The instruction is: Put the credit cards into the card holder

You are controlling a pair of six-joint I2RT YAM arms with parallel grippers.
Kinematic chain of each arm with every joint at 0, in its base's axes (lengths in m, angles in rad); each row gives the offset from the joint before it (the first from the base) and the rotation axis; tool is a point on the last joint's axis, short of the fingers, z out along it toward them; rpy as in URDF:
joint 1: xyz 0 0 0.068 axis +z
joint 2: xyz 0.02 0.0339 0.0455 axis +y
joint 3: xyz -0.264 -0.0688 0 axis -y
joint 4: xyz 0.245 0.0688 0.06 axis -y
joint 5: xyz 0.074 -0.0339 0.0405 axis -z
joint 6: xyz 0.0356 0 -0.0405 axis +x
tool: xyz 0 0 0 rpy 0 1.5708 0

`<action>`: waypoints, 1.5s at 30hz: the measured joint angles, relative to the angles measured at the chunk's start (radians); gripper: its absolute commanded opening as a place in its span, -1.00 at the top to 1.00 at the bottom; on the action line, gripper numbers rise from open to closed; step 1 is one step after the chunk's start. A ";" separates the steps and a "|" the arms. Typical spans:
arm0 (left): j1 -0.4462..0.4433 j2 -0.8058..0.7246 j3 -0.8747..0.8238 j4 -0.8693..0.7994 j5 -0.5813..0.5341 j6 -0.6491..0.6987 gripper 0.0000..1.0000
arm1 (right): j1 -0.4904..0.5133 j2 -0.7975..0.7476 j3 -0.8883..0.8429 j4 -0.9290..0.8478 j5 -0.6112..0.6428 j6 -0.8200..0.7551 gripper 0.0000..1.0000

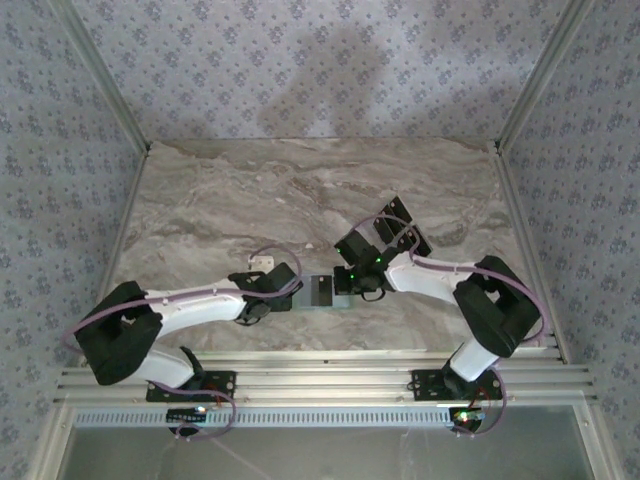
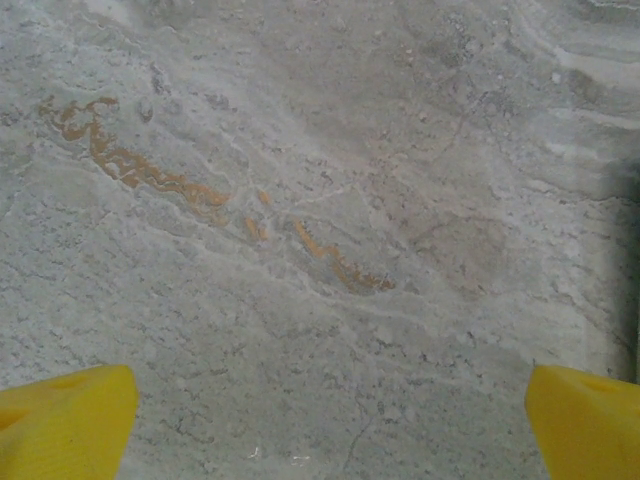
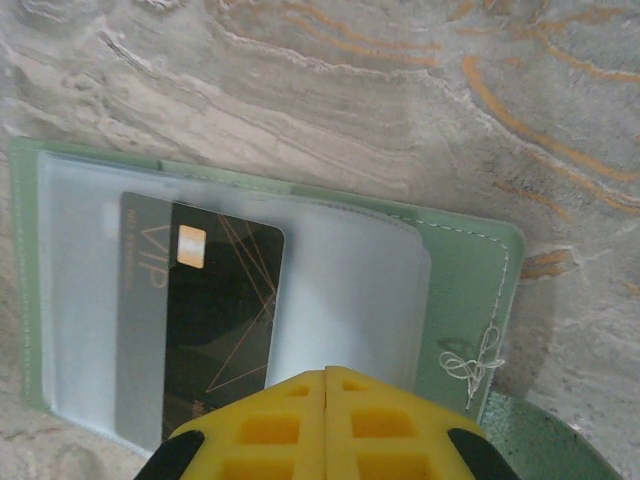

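Note:
The card holder (image 3: 465, 290) lies open and flat on the marble: pale green, with clear plastic sleeves. One black credit card (image 3: 215, 310) with a gold chip sits partly under a sleeve. My right gripper (image 3: 326, 375) hangs just above the sleeves, its yellow jaws pressed together with nothing visible between them. From above, the card holder (image 1: 322, 293) lies between my left gripper (image 1: 294, 289) and my right gripper (image 1: 346, 283). More credit cards (image 1: 404, 226) are fanned out behind the right arm. My left gripper (image 2: 330, 440) is open over bare marble, its fingers (image 2: 65, 425) far apart.
A darker green rounded piece (image 3: 545, 445) shows by the holder's near right corner. Aluminium posts (image 1: 100, 75) and patterned walls bound the marble table (image 1: 250, 190) on three sides. A small pale object (image 1: 262, 259) lies behind the left wrist.

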 measured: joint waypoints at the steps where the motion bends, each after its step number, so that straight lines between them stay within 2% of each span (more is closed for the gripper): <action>1: 0.000 0.002 0.000 0.003 0.000 0.000 -0.99 | 0.002 0.009 0.002 0.000 0.001 0.000 0.86; 34: 0.000 0.051 -0.001 0.059 0.029 0.003 -0.99 | 0.087 0.127 0.104 0.005 0.004 0.000 0.87; 45: -0.004 0.040 -0.001 0.052 0.026 0.002 -1.00 | 0.090 0.134 0.113 0.001 0.011 0.000 0.80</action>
